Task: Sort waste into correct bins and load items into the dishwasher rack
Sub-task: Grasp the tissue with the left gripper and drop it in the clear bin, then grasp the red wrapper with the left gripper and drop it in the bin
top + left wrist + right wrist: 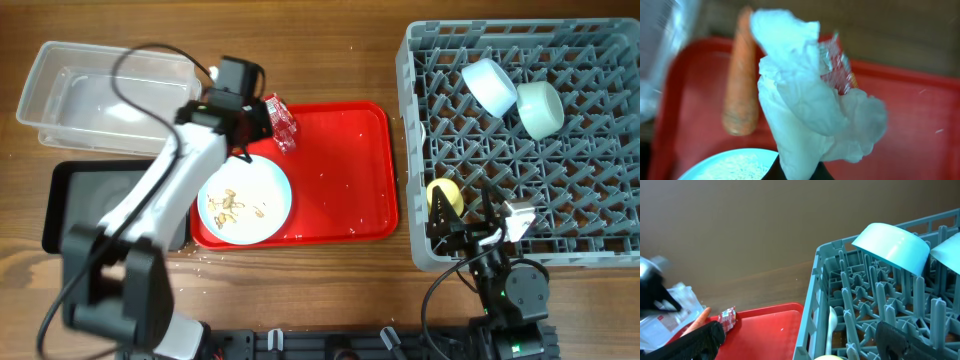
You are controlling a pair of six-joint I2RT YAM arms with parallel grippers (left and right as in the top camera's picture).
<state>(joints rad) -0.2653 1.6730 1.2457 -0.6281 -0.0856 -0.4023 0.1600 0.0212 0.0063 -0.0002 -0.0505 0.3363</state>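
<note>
My left gripper [243,128] [798,174] is shut on the crumpled white tissue [805,100], held over the back left corner of the red tray [345,180]. The orange carrot [741,75] and the red snack wrapper [282,122] [840,70] lie on the tray behind it. The light blue plate [245,203] holds pale food scraps [230,208]. My right gripper [470,225] [800,347] is open and empty over the front left of the grey rack [600,170]. In the rack are the blue bowl [490,85], the green bowl [540,108], the yellow cup [443,195] and the white spoon [831,322].
The clear tub [100,95] stands at the back left, with the black tray [70,200] in front of it, both left of the red tray. My left arm reaches across the black tray. Bare wooden table lies between the red tray and the rack.
</note>
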